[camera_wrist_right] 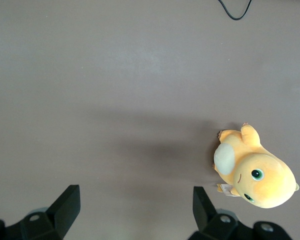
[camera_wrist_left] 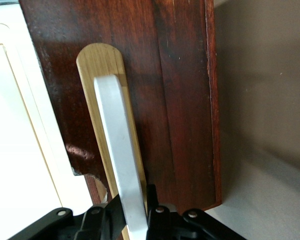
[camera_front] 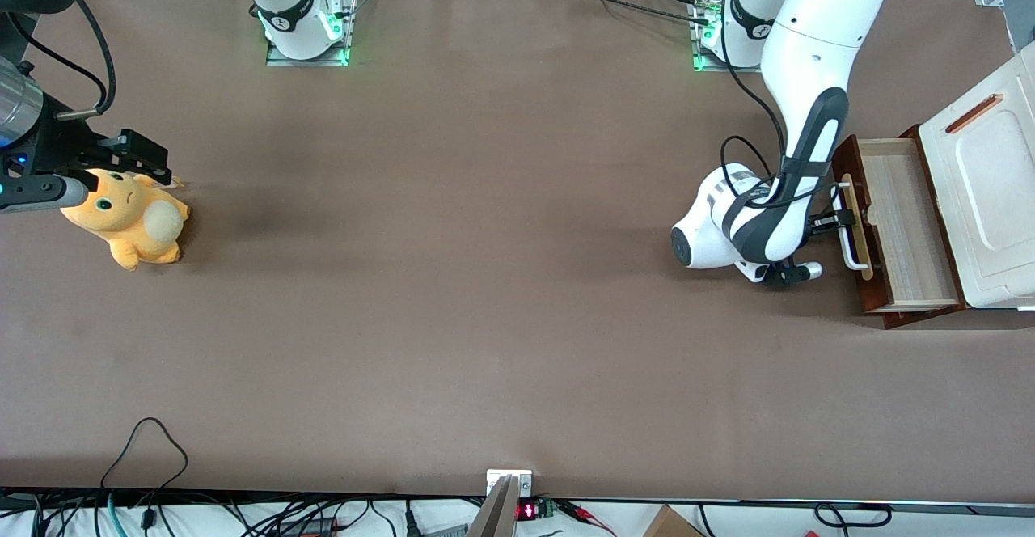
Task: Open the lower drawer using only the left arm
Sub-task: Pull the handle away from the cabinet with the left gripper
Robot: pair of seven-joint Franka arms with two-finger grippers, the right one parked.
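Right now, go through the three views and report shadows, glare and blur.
Front view: even light, a soft shadow on the table beside the plush toy. Left wrist view: the gripper is shut on the white handle, which looks soft and overexposed; glossy sheen on the lower drawer. Right wrist view: sharp, with a faint dark patch on the table.
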